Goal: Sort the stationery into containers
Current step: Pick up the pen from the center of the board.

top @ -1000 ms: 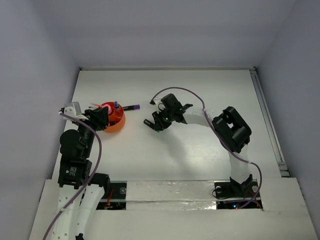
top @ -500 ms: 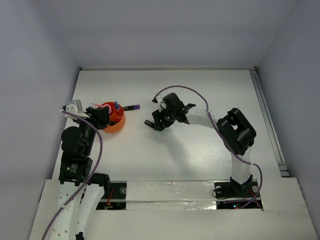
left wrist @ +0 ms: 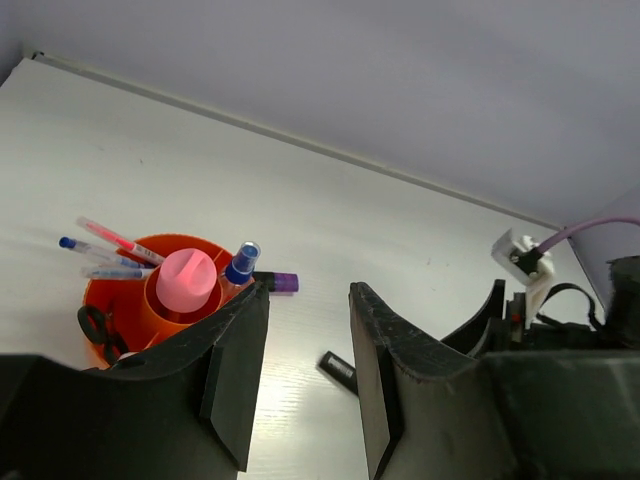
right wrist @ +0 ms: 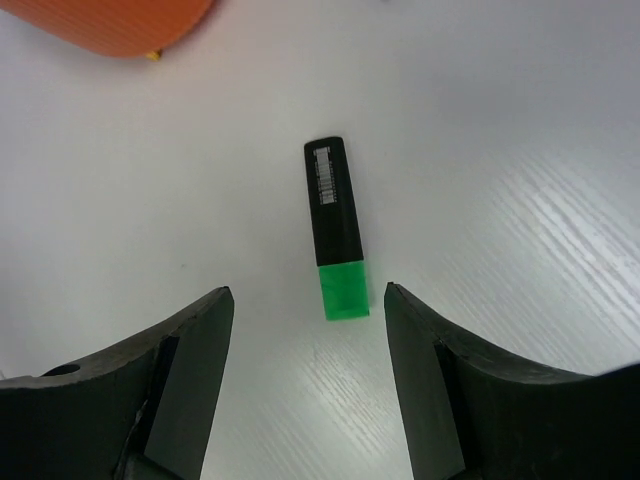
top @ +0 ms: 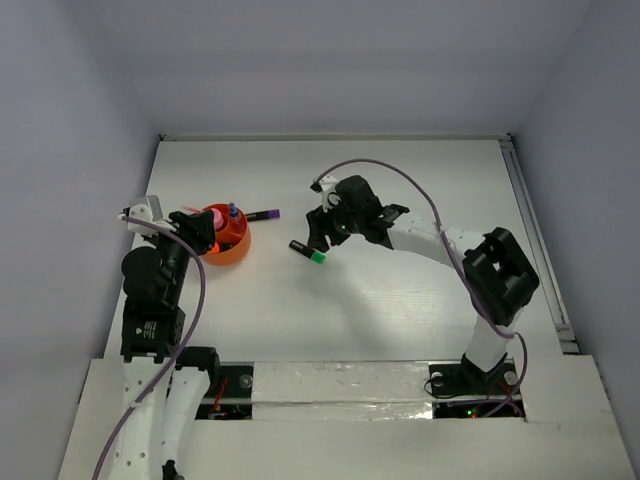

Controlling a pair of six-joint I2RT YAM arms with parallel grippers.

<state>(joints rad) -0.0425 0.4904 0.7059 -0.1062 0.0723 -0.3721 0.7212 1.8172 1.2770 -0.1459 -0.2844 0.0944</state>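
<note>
Though invisible overhead, barcode [right wrist: 323,175] on green highlighter [right wrist: 337,240].

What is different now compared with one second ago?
The right gripper opened, let go of the green highlighter and pulled away from it. The highlighter now lies flat on the table, outside the orange holder. The left gripper, the holder and the purple highlighter stayed about where they were.

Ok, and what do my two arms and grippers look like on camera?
Both arms have white links and bulky black joints; the left arm and right arm each carry a looping purple cable. The left gripper and right gripper have broad, black, curved plastic fingers.
</note>
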